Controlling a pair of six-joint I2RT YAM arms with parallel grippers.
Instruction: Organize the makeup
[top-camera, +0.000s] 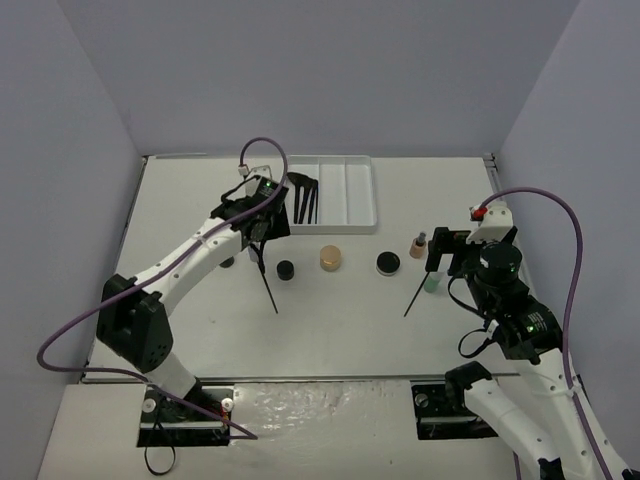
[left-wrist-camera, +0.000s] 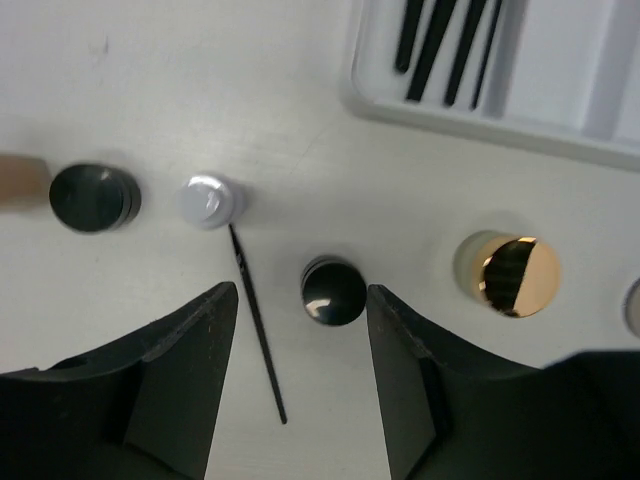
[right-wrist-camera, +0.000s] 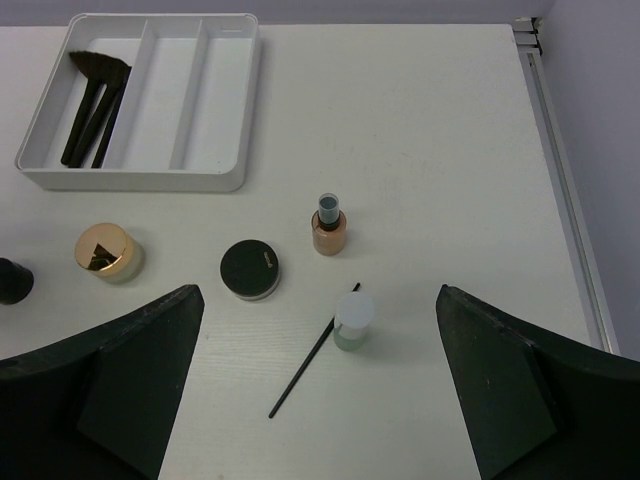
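Note:
My left gripper (top-camera: 258, 235) hangs open and empty just left of the white tray (top-camera: 352, 222). In its wrist view the open gripper (left-wrist-camera: 300, 370) frames a thin black brush (left-wrist-camera: 258, 325) and a small black compact (left-wrist-camera: 334, 292). Beyond these stand a white-capped bottle (left-wrist-camera: 210, 200), a larger black compact (left-wrist-camera: 95, 197) and a gold jar (left-wrist-camera: 510, 275). My right gripper (top-camera: 438, 258) is wide open and empty (right-wrist-camera: 318, 335) above a pale green bottle (right-wrist-camera: 354, 320) and a second thin brush (right-wrist-camera: 310, 368). A tan bottle (right-wrist-camera: 329, 230) and a black compact (right-wrist-camera: 250, 270) stand just beyond.
The tray (right-wrist-camera: 230, 120) holds several black brushes (right-wrist-camera: 92, 110) in its left compartment; the other two compartments hold nothing. The gold jar (top-camera: 330, 258) stands mid-table between two black compacts (top-camera: 285, 270) (top-camera: 388, 263). Grey walls enclose the table on three sides.

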